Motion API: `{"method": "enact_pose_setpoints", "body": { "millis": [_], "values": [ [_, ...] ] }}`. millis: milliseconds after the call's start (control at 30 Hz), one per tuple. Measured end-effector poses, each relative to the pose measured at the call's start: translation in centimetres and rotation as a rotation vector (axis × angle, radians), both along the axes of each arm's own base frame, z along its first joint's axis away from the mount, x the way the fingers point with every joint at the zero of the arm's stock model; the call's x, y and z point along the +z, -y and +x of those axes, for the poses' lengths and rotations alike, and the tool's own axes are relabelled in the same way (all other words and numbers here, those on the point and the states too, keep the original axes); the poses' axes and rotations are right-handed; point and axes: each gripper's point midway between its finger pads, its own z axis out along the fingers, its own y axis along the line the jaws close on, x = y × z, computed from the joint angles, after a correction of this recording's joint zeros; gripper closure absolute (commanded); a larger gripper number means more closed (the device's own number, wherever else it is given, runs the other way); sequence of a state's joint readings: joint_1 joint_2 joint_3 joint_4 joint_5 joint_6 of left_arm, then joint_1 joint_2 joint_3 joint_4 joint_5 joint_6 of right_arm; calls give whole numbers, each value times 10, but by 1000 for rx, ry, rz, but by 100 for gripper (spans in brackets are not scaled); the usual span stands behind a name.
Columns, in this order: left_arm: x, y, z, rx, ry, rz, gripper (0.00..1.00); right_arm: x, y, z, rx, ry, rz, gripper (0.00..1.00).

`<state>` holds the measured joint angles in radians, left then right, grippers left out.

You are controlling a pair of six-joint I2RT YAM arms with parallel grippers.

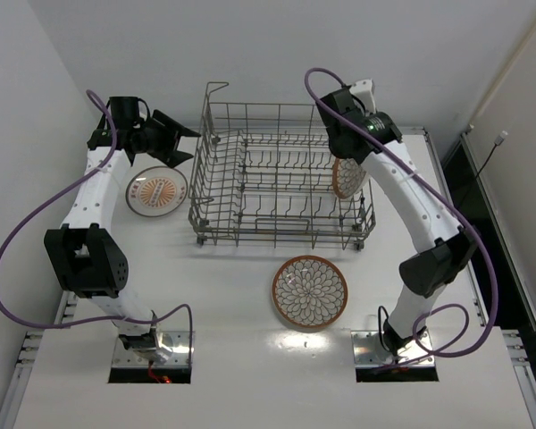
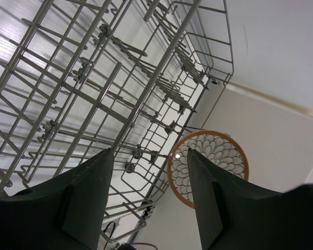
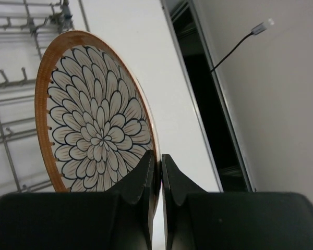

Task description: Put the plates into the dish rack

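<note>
The grey wire dish rack [image 1: 281,234] stands at the table's back middle. My right gripper [image 1: 348,154] is shut on the rim of a brown-rimmed plate with dark-outlined cream petals [image 1: 347,177], held on edge at the rack's right end. In the right wrist view the fingertips [image 3: 160,159] pinch that plate [image 3: 94,130]. A brown-rimmed white-petal plate [image 1: 309,290] lies flat in front of the rack. A white plate with an orange centre [image 1: 156,190] lies left of the rack. My left gripper [image 1: 180,146] is open and empty above it, by the rack's left wall.
The left wrist view shows the left gripper [image 2: 150,198], the rack's tines [image 2: 120,78] and the white-petal plate [image 2: 208,166] beyond it. A raised wire loop [image 1: 214,89] stands at the rack's back left corner. The table's right edge [image 1: 447,170] runs close to the right arm.
</note>
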<state>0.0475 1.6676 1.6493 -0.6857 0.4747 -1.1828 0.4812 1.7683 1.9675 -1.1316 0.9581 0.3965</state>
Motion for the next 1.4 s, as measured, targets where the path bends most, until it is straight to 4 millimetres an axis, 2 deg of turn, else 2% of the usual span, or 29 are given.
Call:
{"method": "enact_pose_setpoints", "body": {
  "millis": [100, 200, 333, 733, 967, 1400],
  "values": [
    [0, 0, 0, 0, 0, 0, 45, 17, 6, 1, -17, 40, -33, 100],
    [0, 0, 0, 0, 0, 0, 45, 20, 9, 3, -20, 44, -61, 100],
    [0, 0, 0, 0, 0, 0, 45, 10, 9, 3, -7, 12, -104, 100],
    [0, 0, 0, 3, -2, -3, 45, -42, -2, 5, 61, -94, -196, 100],
    [-1, 0, 0, 1, -5, -5, 45, -47, -18, 7, 104, -81, -225, 100],
    [-1, 1, -1, -3, -4, -9, 45, -52, -23, 7, 106, -88, -244, 90]
  ]
}}
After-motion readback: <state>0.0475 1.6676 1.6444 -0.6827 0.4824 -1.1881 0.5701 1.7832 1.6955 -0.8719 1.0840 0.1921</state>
